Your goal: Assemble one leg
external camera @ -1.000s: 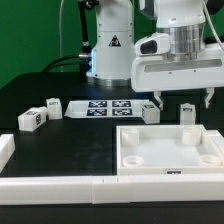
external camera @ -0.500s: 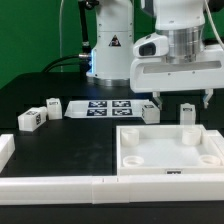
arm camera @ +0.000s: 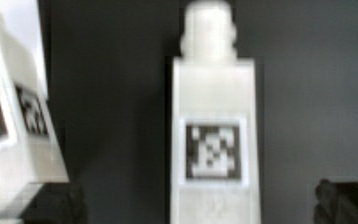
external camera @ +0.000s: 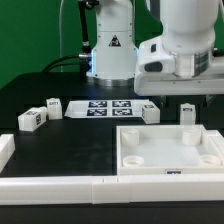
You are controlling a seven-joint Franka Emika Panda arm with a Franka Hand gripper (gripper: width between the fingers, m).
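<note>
Several small white legs with markers lie on the black table in the exterior view: two at its left [external camera: 30, 119] [external camera: 52, 107], one [external camera: 150, 112] and one upright [external camera: 187, 110] behind the large white panel [external camera: 170, 150]. My gripper's hand [external camera: 180, 62] hangs above these last two; its fingers show only dimly there. In the wrist view my gripper [arm camera: 194, 205] is open and empty. Its dark fingertips [arm camera: 43, 205] stand apart on either side of a leg [arm camera: 211, 110] below it, without touching. A second leg [arm camera: 7, 110] shows at the picture's edge.
The marker board [external camera: 105, 107] lies at the back middle. Long white border bars [external camera: 60, 185] run along the front, with an end piece at the exterior view's left [external camera: 5, 150]. The robot base [external camera: 110, 45] stands behind.
The hand has turned and moved level above the two legs behind the panel. Its fingers, seen beside the upright leg before, now show only dimly in the exterior view.
</note>
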